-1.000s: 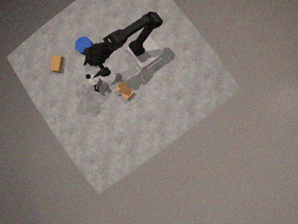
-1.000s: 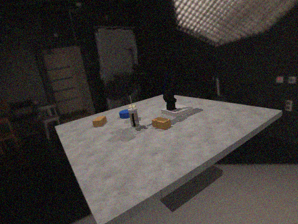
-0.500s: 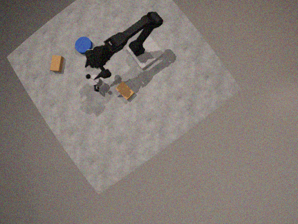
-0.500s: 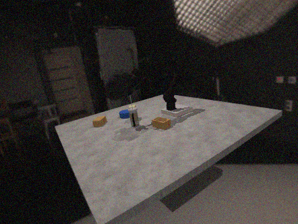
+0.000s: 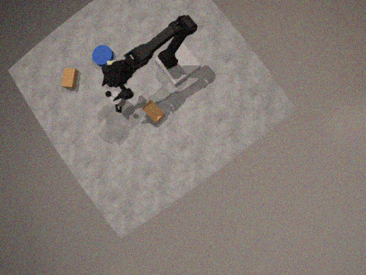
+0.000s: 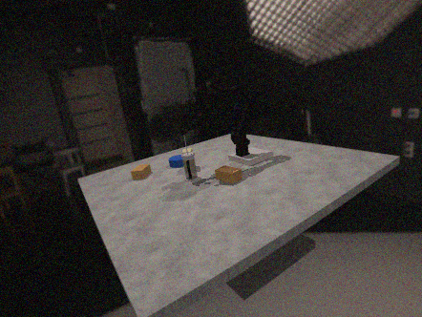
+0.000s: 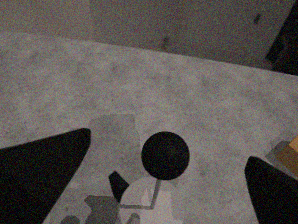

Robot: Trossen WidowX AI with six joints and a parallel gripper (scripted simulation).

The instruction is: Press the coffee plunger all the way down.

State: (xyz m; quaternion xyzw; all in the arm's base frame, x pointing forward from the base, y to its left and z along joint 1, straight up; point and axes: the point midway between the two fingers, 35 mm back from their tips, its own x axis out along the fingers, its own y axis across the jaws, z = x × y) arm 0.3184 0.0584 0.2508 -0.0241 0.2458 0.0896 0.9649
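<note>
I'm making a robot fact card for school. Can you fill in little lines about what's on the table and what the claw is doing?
gripper: open, holding nothing
plunger knob: black ball, between the fingers, not gripped
coffee press: upright on the table
blue disc: beside the arm
brown blocks: one far from the press, one near it
plunger: looks not yet pressed
</note>
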